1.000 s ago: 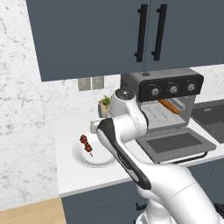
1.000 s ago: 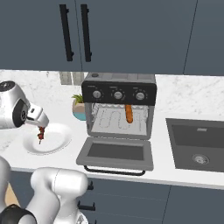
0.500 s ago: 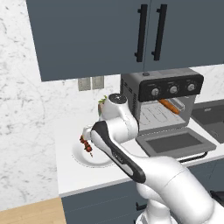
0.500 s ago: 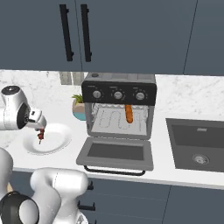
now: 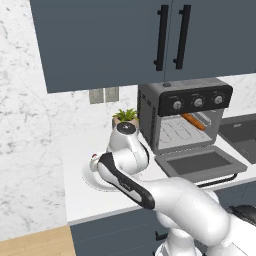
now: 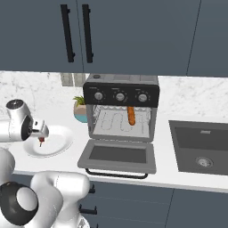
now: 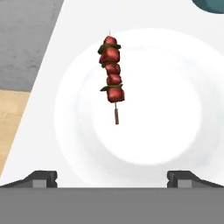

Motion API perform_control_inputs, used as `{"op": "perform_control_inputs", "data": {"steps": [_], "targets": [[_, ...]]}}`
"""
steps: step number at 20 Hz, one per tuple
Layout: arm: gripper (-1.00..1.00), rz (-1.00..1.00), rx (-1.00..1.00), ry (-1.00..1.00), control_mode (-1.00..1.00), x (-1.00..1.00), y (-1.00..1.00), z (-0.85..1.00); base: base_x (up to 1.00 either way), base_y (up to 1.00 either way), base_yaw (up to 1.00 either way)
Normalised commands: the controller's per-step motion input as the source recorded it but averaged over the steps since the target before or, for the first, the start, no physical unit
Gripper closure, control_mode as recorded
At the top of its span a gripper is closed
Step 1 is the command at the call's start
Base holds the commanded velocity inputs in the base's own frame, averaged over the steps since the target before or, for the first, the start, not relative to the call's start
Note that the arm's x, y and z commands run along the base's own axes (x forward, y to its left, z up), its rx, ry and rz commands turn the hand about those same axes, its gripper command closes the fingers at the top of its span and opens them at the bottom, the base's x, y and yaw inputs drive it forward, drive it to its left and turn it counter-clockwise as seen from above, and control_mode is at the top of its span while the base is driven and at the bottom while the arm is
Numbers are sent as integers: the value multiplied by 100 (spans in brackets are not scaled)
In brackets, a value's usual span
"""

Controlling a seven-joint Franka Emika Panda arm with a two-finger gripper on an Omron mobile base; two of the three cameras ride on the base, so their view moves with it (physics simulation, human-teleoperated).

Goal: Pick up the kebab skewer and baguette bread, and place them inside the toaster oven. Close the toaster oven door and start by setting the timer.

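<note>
Hand view shows the claw (image 7: 112, 177), jaws wide apart and empty, above the red-brown meat kebab skewer (image 7: 112, 70) on its round white plate (image 7: 175, 144), while the orange-brown baguette bread (image 6: 131, 116) already lies inside the open dark toaster oven (image 6: 121, 95); skewer, door and timer remain.

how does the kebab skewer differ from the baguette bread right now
The kebab skewer is a thin stick threaded with dark red chunks; the baguette bread is one smooth orange-brown loaf. The kebab skewer lies on the white plate on the counter, while the baguette bread already rests on the rack inside the toaster oven. The kebab skewer lies ahead of the open jaws, untouched; the baguette bread lies away from them. Both are elongated foods.
</note>
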Motion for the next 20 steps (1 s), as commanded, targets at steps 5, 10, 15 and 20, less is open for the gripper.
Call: {"op": "perform_control_inputs", "data": {"steps": [5,10,15,20], "targets": [[-100,0,0,-1,-100,48,1,-32,0,0,0],[-100,0,0,0,-100,51,1,-31,0,0,0],[-100,0,0,0,-100,43,15,-33,0,0,0],[-100,0,0,0,-100,16,21,-12,0,0,0]]}}
